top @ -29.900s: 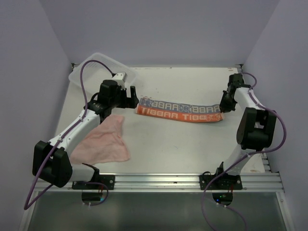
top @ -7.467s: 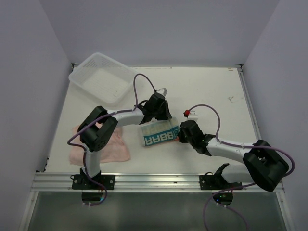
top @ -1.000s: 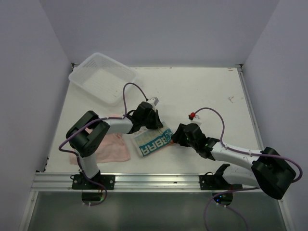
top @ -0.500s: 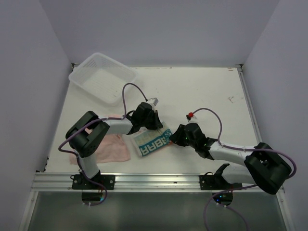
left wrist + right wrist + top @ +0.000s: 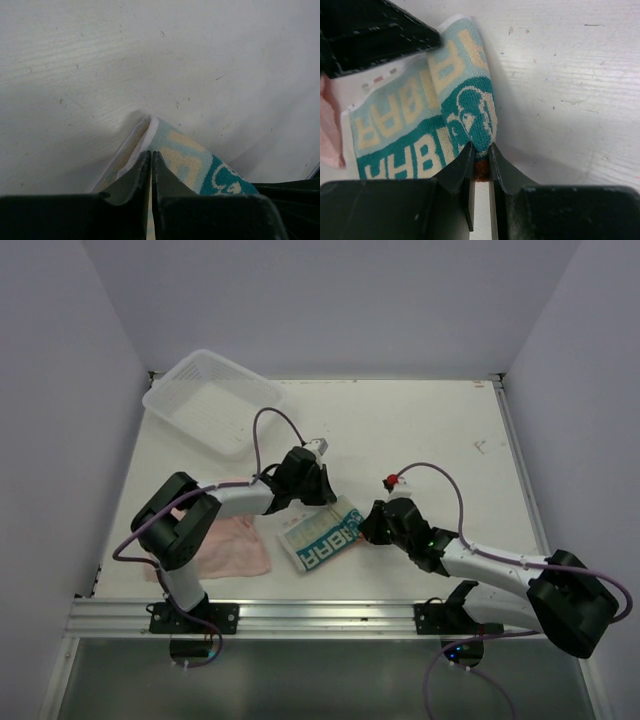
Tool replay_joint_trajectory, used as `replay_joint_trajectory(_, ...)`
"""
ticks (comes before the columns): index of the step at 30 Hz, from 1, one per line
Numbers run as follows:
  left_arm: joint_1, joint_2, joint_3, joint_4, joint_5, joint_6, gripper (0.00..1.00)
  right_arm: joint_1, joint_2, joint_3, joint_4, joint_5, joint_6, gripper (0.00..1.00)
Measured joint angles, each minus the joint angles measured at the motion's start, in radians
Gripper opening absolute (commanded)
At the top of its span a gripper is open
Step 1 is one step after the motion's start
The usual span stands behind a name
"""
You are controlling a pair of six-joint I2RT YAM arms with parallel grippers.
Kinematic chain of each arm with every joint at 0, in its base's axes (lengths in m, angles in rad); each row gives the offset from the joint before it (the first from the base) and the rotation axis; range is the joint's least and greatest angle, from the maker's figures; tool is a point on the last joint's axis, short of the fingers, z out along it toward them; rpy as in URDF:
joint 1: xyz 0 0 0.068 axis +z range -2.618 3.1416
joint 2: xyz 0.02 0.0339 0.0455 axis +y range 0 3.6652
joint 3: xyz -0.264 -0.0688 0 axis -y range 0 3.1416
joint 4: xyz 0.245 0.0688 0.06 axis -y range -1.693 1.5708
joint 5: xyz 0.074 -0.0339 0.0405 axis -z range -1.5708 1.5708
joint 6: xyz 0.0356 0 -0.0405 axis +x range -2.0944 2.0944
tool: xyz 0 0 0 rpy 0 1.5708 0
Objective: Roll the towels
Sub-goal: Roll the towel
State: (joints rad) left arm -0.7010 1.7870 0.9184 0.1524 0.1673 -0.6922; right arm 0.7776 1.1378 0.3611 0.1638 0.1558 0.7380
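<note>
Left hand point(image 5: 151, 154) clamped on the far edge of the printed towel point(image 5: 322, 538), right hand point(image 5: 480, 147) clamped on its folded right end, on the tabletop point(image 5: 420, 430) beside the pink towel point(image 5: 235, 550): roll with both pinches level, snug, no sideways dragging.

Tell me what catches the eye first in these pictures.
The teal and white printed towel, folded small, lies front and centre with both arms bent in over it. The left end effector pinches its far corner and the right end effector its right edge. A pink towel lies crumpled to its left, a white basket at the far left corner.
</note>
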Motion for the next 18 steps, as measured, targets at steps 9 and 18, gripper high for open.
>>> replay_joint_trajectory(9, 0.034, -0.091, 0.038, -0.085, -0.019, 0.009, 0.09, 0.170, -0.015, 0.040, -0.112, 0.208, -0.097, 0.00)
replay_joint_trajectory(18, 0.033, -0.136, 0.057, -0.099, -0.014, 0.008, 0.09, 0.358, 0.035, 0.124, -0.184, 0.470, -0.161, 0.00)
